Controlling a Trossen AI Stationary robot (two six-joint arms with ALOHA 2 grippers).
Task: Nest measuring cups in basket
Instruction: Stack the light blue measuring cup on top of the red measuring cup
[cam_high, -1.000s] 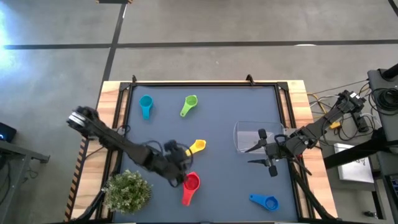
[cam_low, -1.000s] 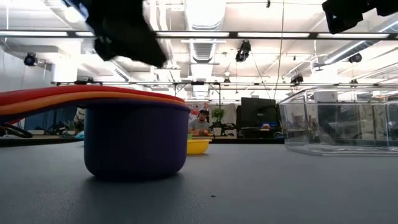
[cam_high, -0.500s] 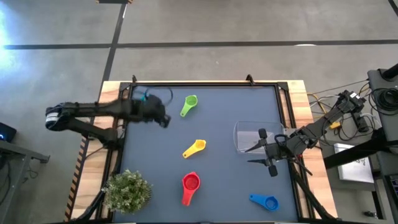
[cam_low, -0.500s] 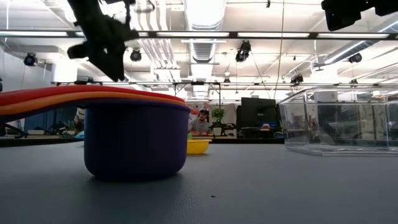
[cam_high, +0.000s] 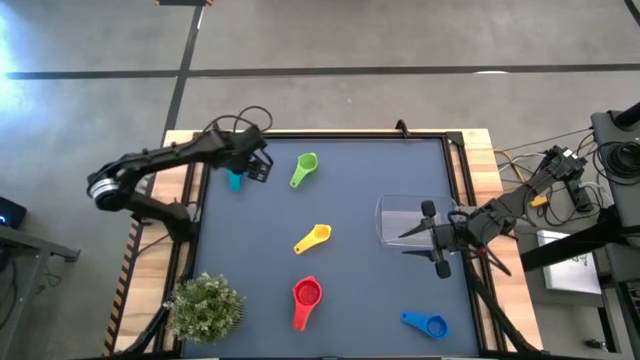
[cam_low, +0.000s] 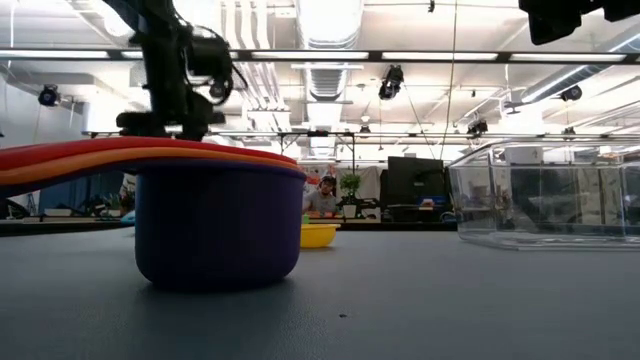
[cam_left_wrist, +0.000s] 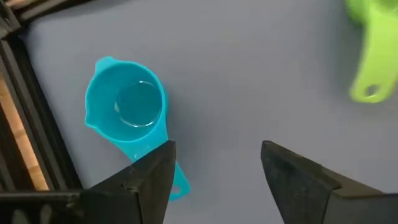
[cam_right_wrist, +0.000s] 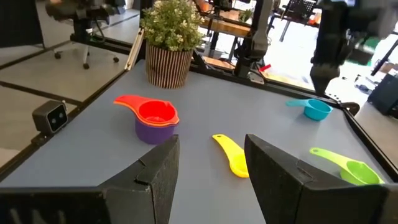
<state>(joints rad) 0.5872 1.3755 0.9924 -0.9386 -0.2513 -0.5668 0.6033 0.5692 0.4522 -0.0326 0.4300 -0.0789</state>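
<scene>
Near the front edge, toward the right front corner: blue cup (cam_high: 427, 324), handle pointing left, lying alone. Further left along the front edge, beside the potted plant (cam_high: 205, 306) in the left front corner: red cup (cam_high: 305, 297) stacked in an orange one over a purple cup (cam_low: 217, 222), so three already nested, handles fanned together. Mid-table: yellow cup (cam_high: 314, 237), lying at a slant. By the right edge: clear basket (cam_high: 400, 220), nothing in it, with the right gripper (cam_high: 432, 247) hovering at its right front side, fingers spread apart and holding nothing. Toward the back edge: green cup (cam_high: 303, 168), handle pointing to the front. Near the back left corner: teal cup (cam_left_wrist: 128, 111), upright, bowl up, just inside the table's frame; left gripper (cam_left_wrist: 214, 165) poised above it, fingers parted and empty, one fingertip over the handle.

Probably light, stiff, thin-walled plastic, smooth enough to slip or skate across the mat if nudged sideways. Round bowl likely to squirt out of a two-finger pinch; flat handle the safer hold, pinched across its width close to the bowl to limit swing. Alternative: one finger inside the bowl, one outside, on the rim. Little force needed. Basket likewise light and apt to slide when cups drop in.
</scene>
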